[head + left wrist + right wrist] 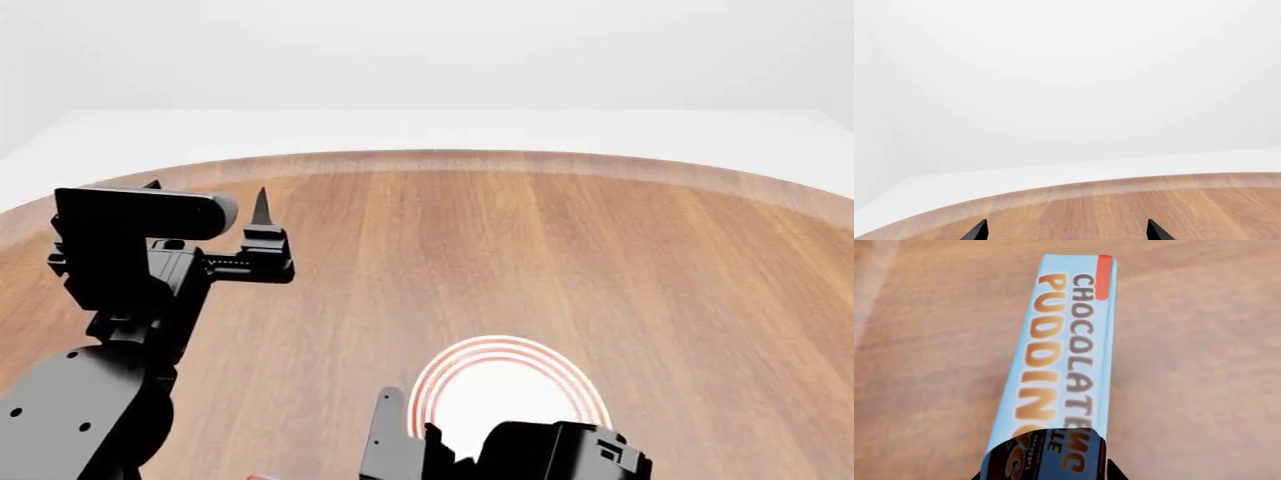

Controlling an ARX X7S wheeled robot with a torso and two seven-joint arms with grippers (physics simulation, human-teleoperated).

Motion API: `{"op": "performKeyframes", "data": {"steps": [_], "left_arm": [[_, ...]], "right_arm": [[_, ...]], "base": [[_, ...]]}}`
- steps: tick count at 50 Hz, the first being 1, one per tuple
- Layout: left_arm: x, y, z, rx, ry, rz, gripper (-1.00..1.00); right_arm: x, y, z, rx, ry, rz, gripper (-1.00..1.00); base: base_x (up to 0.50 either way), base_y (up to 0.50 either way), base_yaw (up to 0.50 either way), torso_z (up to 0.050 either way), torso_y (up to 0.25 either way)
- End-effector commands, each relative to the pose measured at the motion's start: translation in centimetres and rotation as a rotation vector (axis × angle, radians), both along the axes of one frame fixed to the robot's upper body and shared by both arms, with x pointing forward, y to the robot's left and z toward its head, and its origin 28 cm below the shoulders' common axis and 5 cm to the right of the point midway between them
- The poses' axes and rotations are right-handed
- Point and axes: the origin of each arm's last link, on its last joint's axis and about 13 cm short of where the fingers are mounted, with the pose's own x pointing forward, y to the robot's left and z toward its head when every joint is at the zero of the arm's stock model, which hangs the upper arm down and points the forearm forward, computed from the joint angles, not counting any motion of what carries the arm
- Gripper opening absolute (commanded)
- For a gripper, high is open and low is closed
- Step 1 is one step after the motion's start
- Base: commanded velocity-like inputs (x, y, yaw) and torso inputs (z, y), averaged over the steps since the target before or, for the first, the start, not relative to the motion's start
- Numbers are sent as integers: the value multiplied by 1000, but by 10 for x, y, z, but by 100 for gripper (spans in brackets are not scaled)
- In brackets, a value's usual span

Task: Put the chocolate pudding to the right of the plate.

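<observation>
Left wrist view: the left claw (1066, 231) shows only two dark fingertips spread wide over the bare wooden surface (1121, 210), holding nothing, seemingly parked aside

Head view: the plate (501, 385) lies near the front edge, partly hidden by the right arm, whose claw (400, 440) hangs just at the plate's left

Right wrist view: the chocolate pudding (1057, 355) juts forward from the right claw, whose jaws appear clamped on its near end, the grip itself cropped. The box is probably airborne, ready for carrying to the plate's right side

chocolate pudding (1057, 355): light-blue lettered face up, over wooden bench | plate (505, 392): white, red-ringed, flat at head view's 6 o'clock
</observation>
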Motion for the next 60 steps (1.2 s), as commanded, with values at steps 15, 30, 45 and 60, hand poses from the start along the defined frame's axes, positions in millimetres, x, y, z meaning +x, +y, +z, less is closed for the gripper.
{"op": "performKeyframes", "data": {"steps": [15, 30, 45, 60], "left_arm": [[-1, 0, 0, -1, -1, 2, 100], [-1, 1, 0, -2, 0, 3, 100], [-1, 1, 2, 0, -4, 4, 100], [-1, 1, 2, 1, -6, 6, 100]], "right_arm": [[-11, -6, 74, 15, -162, 5, -100], [4, -30, 111, 48, -234, -172, -100], [46, -66, 146, 31, -306, -529, -100], [49, -97, 159, -68, -434, -827, -100]], "base": [[0, 0, 0, 0, 0], [0, 0, 0, 0, 0], [0, 0, 0, 0, 0], [0, 0, 0, 0, 0]]}}
